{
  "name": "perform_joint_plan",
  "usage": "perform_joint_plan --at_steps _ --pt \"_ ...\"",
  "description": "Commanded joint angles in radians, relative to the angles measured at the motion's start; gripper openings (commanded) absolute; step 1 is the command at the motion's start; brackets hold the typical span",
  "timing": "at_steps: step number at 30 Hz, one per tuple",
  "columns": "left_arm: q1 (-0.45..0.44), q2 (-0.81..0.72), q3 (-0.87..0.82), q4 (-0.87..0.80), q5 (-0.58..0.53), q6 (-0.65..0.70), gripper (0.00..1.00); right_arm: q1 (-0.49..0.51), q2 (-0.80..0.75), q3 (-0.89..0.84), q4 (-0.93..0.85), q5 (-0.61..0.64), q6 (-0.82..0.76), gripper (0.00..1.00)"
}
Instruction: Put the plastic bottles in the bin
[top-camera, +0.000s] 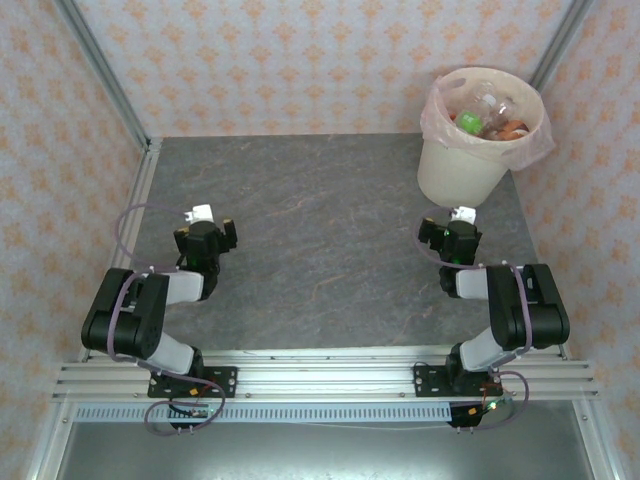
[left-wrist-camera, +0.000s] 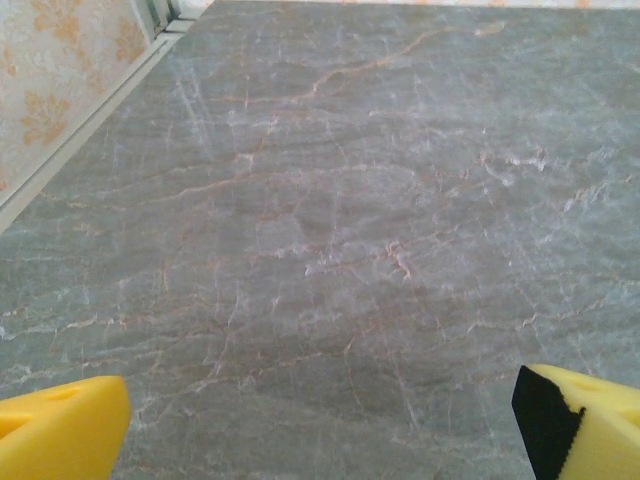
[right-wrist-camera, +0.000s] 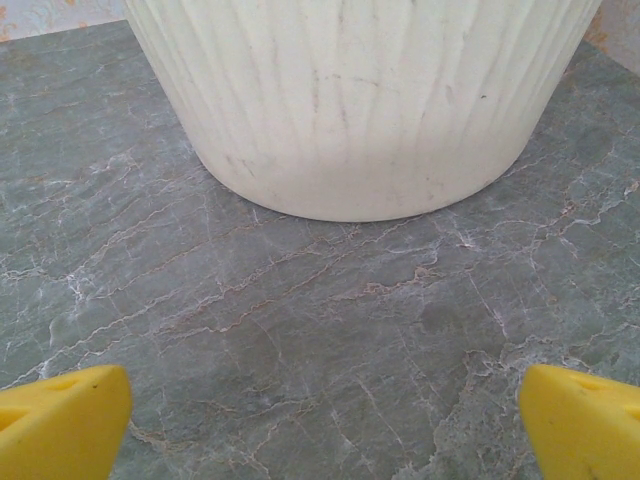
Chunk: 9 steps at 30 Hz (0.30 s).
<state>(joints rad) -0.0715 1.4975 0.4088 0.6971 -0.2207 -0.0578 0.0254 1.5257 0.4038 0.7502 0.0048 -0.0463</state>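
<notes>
Now the left claw (top-camera: 203, 214) and right claw (top-camera: 462, 214) gape wide, empty; the plastic bottles (top-camera: 487, 115) lie in the bin (top-camera: 462, 172).
Nearest, both hang over the grey tabletop (top-camera: 320, 260), the right one close before the cream bin, far right. Bottles seem light, slick, crushable; likely best gripped mid-body.

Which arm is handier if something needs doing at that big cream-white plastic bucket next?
Right. The right gripper, open, sits just short of the round cream-white plastic bin, whose wall looms in its wrist view. The left gripper, also open, is far across the grey marbled table.
</notes>
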Motion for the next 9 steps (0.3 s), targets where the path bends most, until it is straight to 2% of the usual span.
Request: perform_joint_plan --at_steps 1,9 --pt "0.002 0.003 -0.009 0.099 -0.071 0.020 1.00 -0.004 -0.001 0.015 0.029 0.024 0.000 0.99" --pt "0.001 -0.005 -0.004 0.080 -0.070 0.017 1.00 -0.005 -0.002 0.013 0.030 0.020 0.002 0.99"
